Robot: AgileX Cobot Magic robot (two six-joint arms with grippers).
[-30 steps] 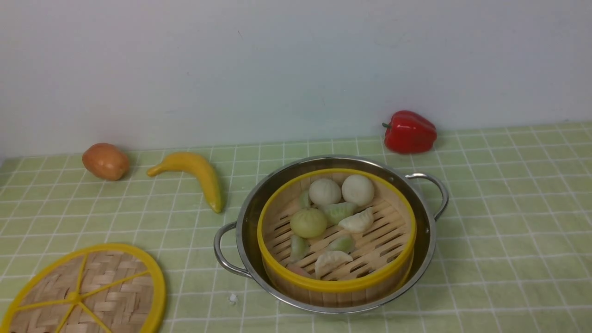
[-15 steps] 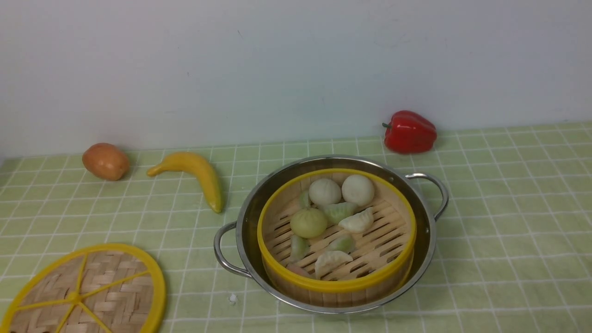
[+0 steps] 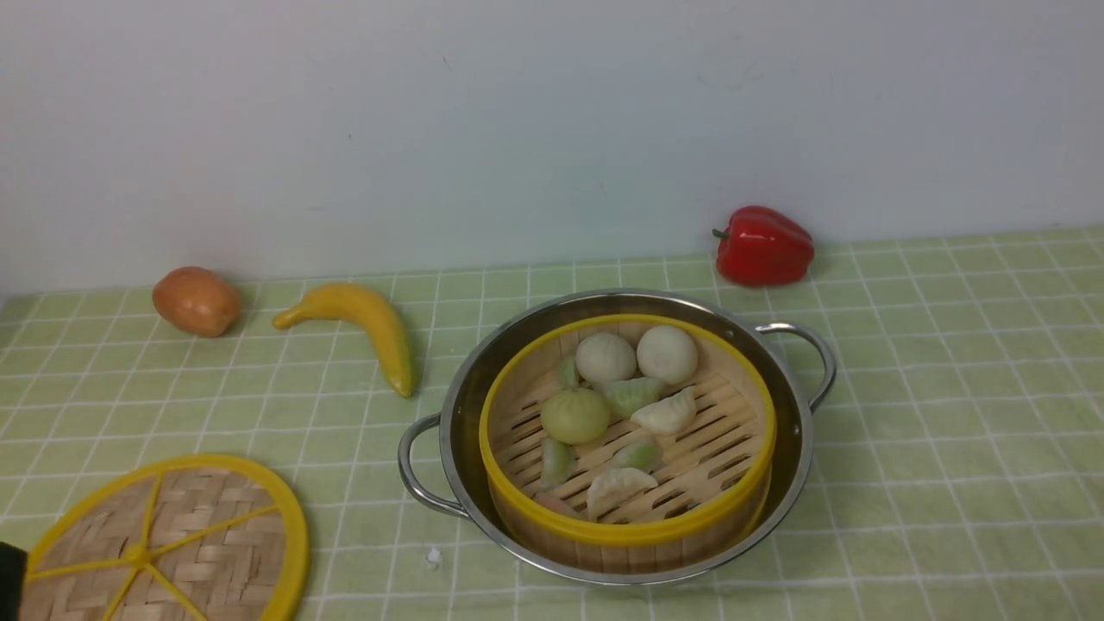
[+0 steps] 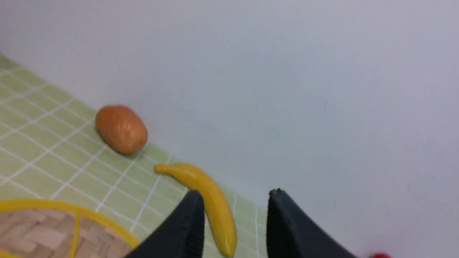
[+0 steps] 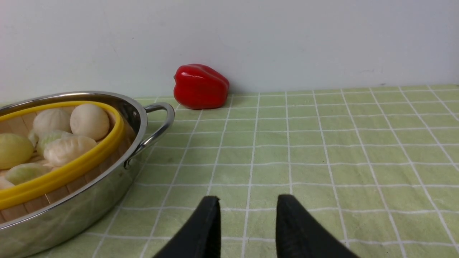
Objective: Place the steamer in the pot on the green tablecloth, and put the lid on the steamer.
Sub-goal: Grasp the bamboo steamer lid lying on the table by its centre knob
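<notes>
Steamer [image 3: 630, 532] is down inside the pot [image 3: 457, 414], dumplings on its slats and its yellow rim riding just above the steel edge. There's a thin ring of gap around it, widest on the left. The pot sits on the green tablecloth [image 3: 949, 414] about mid-tabletop, with one loop handle towards the near left and the other towards the far right.

The lid [image 3: 216, 535] lies flat on the cloth at the near left, well apart from the pot, and its near edge runs out of the front view. A dark sliver [image 3: 9, 578] pokes in right beside it; what it is, I can't tell.

The left gripper [image 4: 235, 193] hangs above the cloth by the lid's rim. Its fingers are released and spread with nothing between them, and the banana [image 3: 362, 323] shows through the gap. The right gripper [image 5: 248, 198] is high over the cloth to the right of the pot, fingers parted and empty.

That right side is open cloth all the way to the red pepper [image 3: 763, 246] at the wall [image 3: 552, 129]. On the left it's tighter: the banana's tip comes near the pot's far-left rim, and a brown-orange fruit [image 3: 197, 300] sits further left, close to the wall.
</notes>
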